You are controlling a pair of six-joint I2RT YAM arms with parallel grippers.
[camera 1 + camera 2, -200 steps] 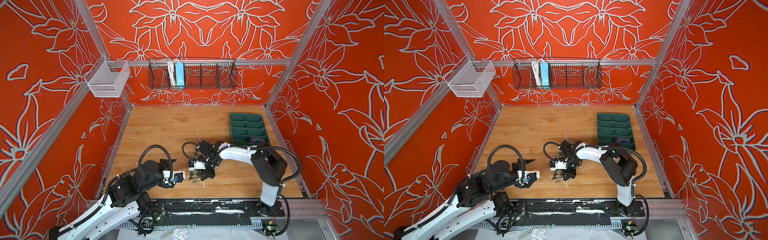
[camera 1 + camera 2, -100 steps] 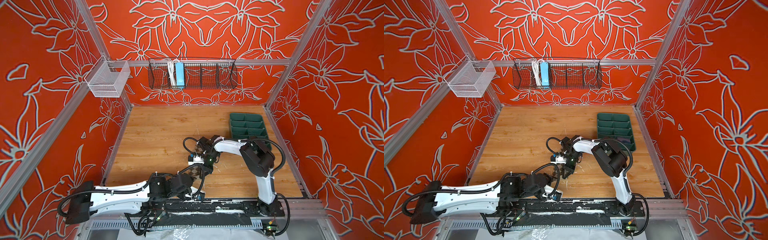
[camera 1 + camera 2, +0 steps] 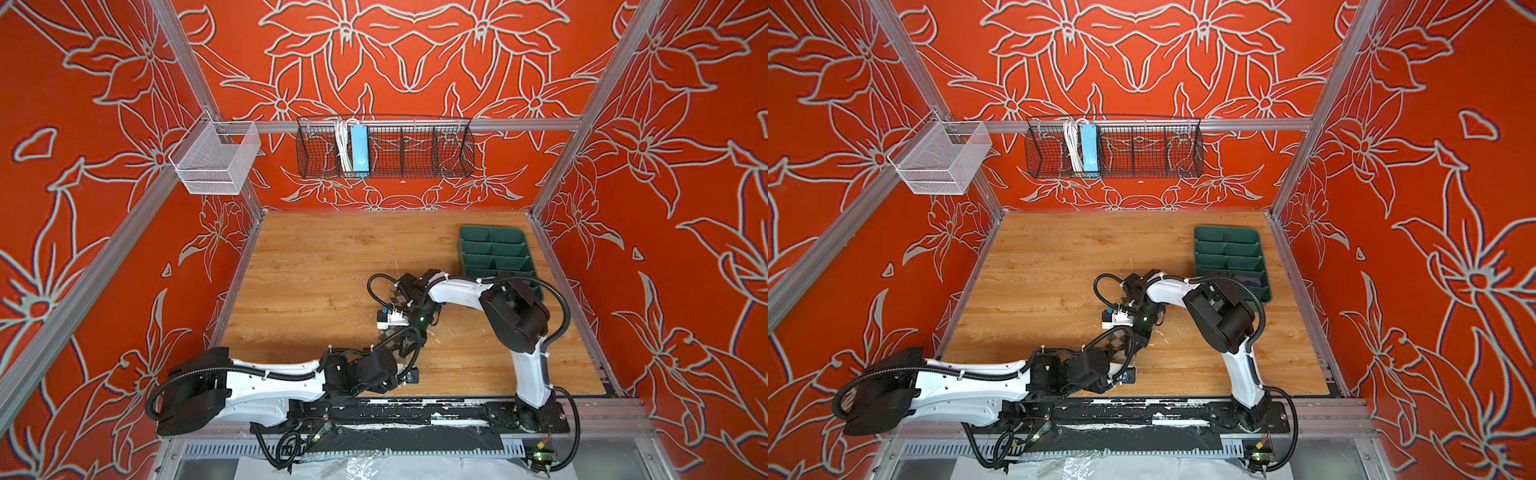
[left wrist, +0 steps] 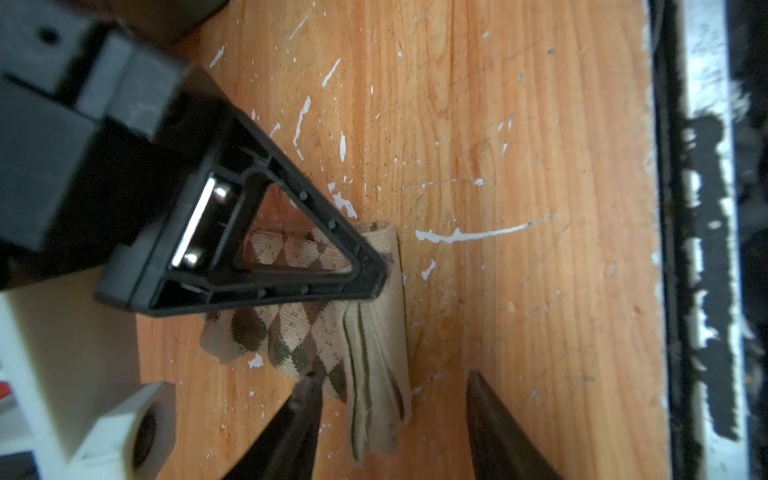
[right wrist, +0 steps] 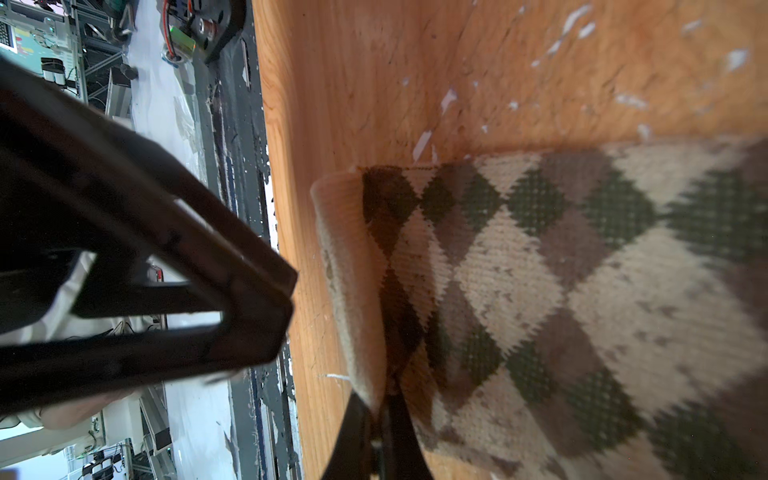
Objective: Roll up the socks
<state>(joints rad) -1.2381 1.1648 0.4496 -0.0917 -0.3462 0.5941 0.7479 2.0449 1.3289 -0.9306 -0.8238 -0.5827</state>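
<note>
On scratched wooden tabletop (image 4: 519, 124), soft knitted argyle sock (image 4: 291, 332), ribbed beige cuff (image 4: 382, 332)

White arm links (image 3: 274, 386) with black joints (image 3: 515, 316), corrugated black cables (image 3: 567, 313), triangular black fingers (image 4: 249, 297).

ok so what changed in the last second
The left arm dropped from a raised bend to lie low along the front edge, bringing the left pincer astride the folded end of the argyle sock. The right pincer stayed shut on the sock; the green tray did not move.
</note>
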